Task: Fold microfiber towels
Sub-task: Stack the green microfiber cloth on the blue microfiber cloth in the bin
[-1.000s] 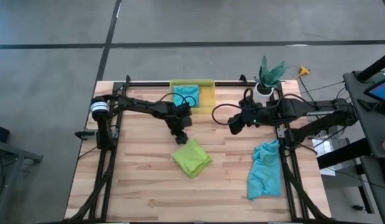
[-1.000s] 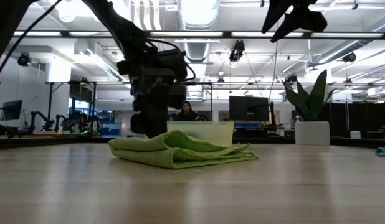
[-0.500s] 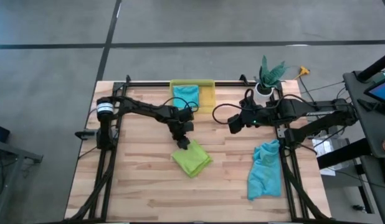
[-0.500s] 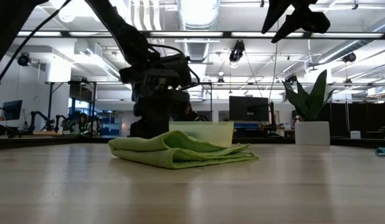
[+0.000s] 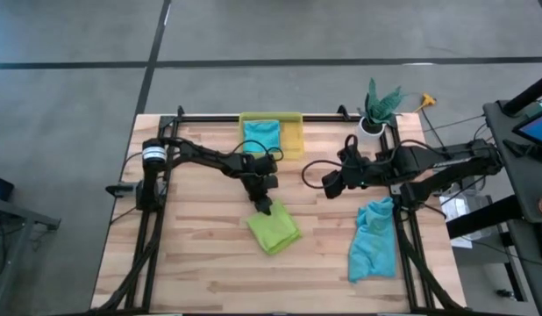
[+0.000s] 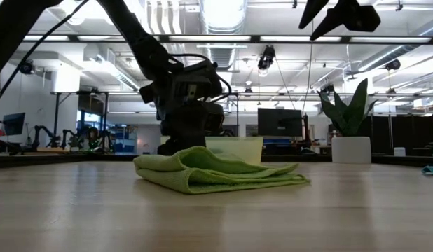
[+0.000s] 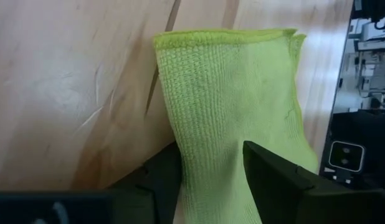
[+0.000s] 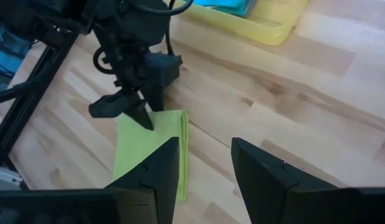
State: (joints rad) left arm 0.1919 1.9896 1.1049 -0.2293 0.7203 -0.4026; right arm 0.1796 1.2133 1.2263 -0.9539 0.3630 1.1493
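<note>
Wood table point(image 5: 192, 254): green towel point(image 5: 273, 228), teal towel point(image 5: 374, 240), bin point(image 5: 292, 133).

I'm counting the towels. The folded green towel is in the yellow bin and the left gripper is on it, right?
Not quite. The green towel lies on the bare table, with the left gripper at its edge. The yellow bin holds a teal towel instead. The high view shows it.

Bystanders on a pale wooden plank table point(image 5: 192, 254)

A yellow translucent plastic bin point(image 5: 292, 134) sits at the far edge; a spiky green plant in a white pot point(image 5: 376, 112) stands toward the far right corner.
</note>
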